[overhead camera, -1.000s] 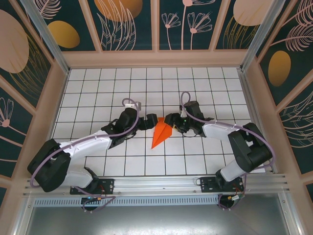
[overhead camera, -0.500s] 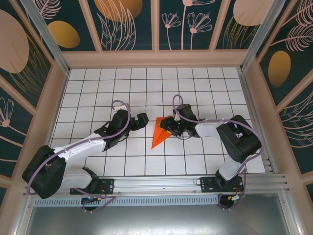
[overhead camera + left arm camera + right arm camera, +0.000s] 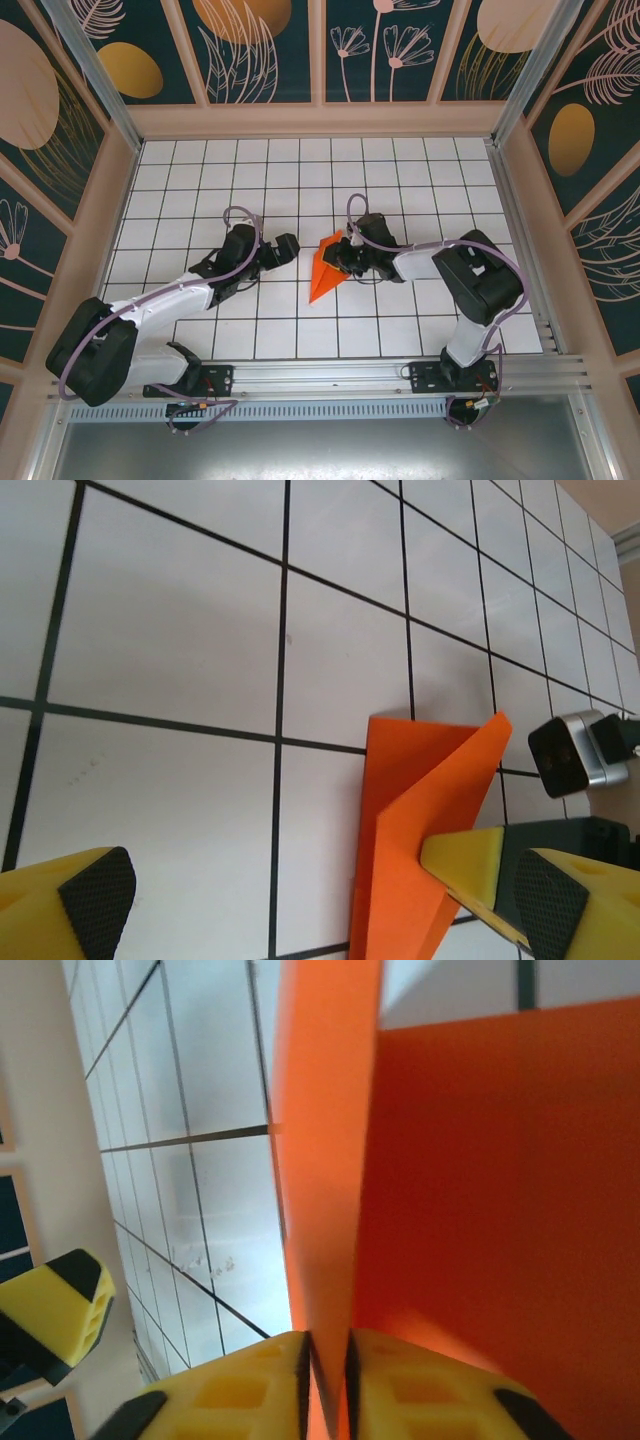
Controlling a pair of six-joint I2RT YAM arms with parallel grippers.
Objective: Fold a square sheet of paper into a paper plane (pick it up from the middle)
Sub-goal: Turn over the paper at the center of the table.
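The orange-red sheet of paper (image 3: 322,275) lies mid-table, folded into a narrow dart like a paper plane, its point toward the near edge. One flap (image 3: 440,810) stands up along the centre crease. My right gripper (image 3: 337,257) is at the dart's wide far end. In the right wrist view its jaws (image 3: 327,1360) are shut on that upright flap (image 3: 325,1160). My left gripper (image 3: 287,247) hangs open about half a tile to the left of the paper. Its black pads (image 3: 97,888) are spread wide with tile and part of the paper in view between them.
The white grid-tiled table (image 3: 200,190) is walled by beige rails (image 3: 320,120) and patterned panels. Both arm bases sit on the metal rail (image 3: 330,375) at the near edge. The right gripper's yellow fingertip (image 3: 462,858) shows against the flap in the left wrist view.
The right gripper has closed on the raised flap. The left gripper has drawn back to the left, away from the paper, staying open. The paper has barely shifted.
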